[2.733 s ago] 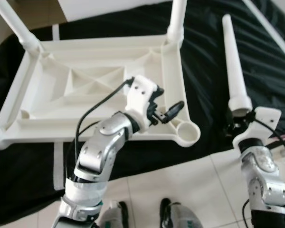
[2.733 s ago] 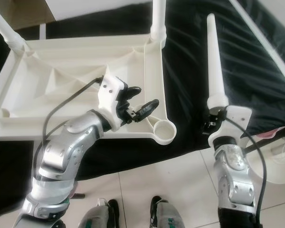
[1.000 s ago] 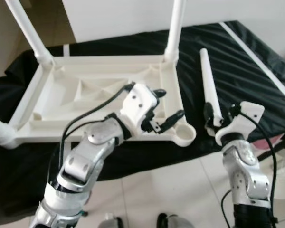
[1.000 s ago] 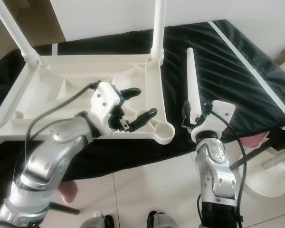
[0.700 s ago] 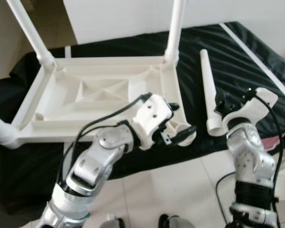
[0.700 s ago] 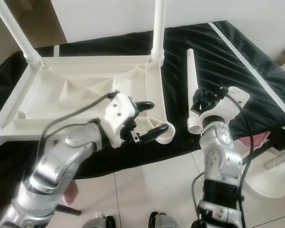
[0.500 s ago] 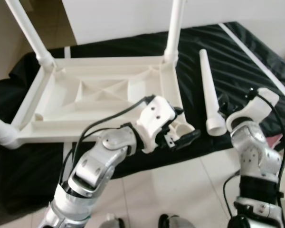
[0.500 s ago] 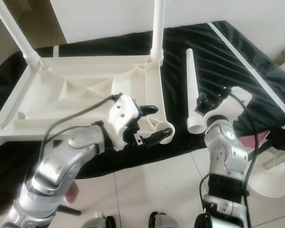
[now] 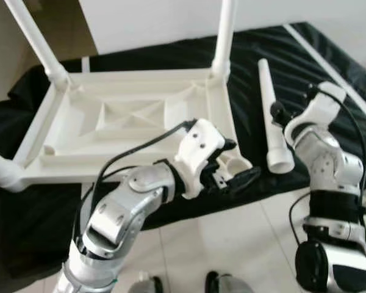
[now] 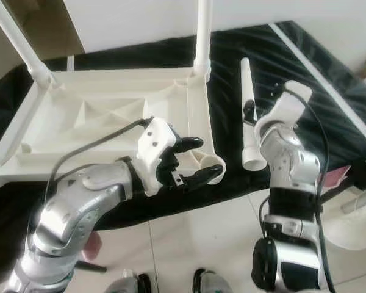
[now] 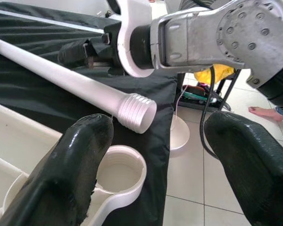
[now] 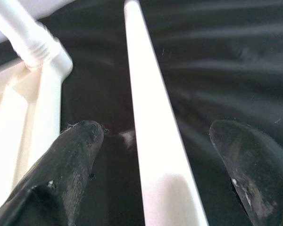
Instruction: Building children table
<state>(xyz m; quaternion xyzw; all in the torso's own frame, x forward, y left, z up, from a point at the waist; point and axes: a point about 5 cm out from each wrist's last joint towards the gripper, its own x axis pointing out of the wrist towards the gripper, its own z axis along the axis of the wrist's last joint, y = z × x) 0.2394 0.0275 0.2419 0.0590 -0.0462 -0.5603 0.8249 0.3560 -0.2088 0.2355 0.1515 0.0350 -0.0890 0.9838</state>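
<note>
Table frame [image 9: 79, 131]: upside down on the black cloth [image 9: 329, 79], empty socket [image 11: 118, 176] at near right corner.
Loose leg [image 10: 248, 113]: lying right of frame.
Left gripper [image 10: 192, 160]: fingers spread wide over socket.
Right gripper [image 12: 151, 155]: fingers wide, straddling loose leg.

Upturned table frame [image 9: 128, 122]: two upright legs cut off by top edge, near-left corner leg [image 9: 3, 174] cut by left edge. Empty corner socket [image 10: 210, 166] partly hidden behind left gripper [image 10: 192, 160]. Loose leg [image 12: 151, 136]: wide end ran off right wrist view's edge. Person's bare foot [image 11: 266, 111] cropped at left wrist view's edge.
</note>
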